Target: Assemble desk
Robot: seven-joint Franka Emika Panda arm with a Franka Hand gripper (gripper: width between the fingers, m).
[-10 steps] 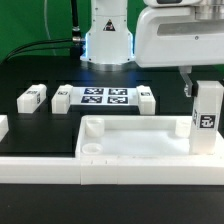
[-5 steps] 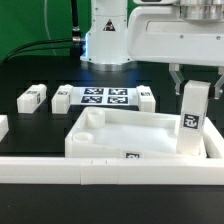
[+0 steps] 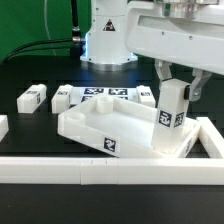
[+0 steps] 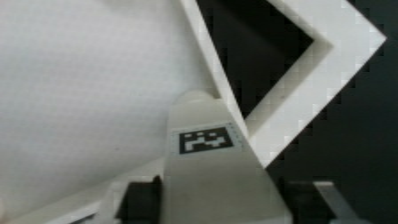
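The white plastic rectangular tray-like top (image 3: 85, 125) looks light and stiff. Its smooth walls are probably slippery, and the raised rim gives little to hold. The better place to hold is the white square post leg (image 3: 172, 120) with its black-and-white tag, which offers 2 flat parallel faces. Gripping high on the leg gives leverage, so I judge that a hard twist could strain the corner socket.

The top lies on the black desk (image 3: 30, 128), just in front of the flat white marker board (image 3: 105, 97) on the camera's side, and it sits skewed to the board's edges. The leg stands upright at the corner of the top nearest the exterior camera. I cannot tell how deep it sits in the socket.

The pincer (image 3: 177, 88) comes down over the upper end of this leg. It has 1 light grey finger (image 3: 160, 72) on each opposite face and appears clamped on the leg. In the wrist view the leg fills the space between the fingers, with the top spreading away beyond it.
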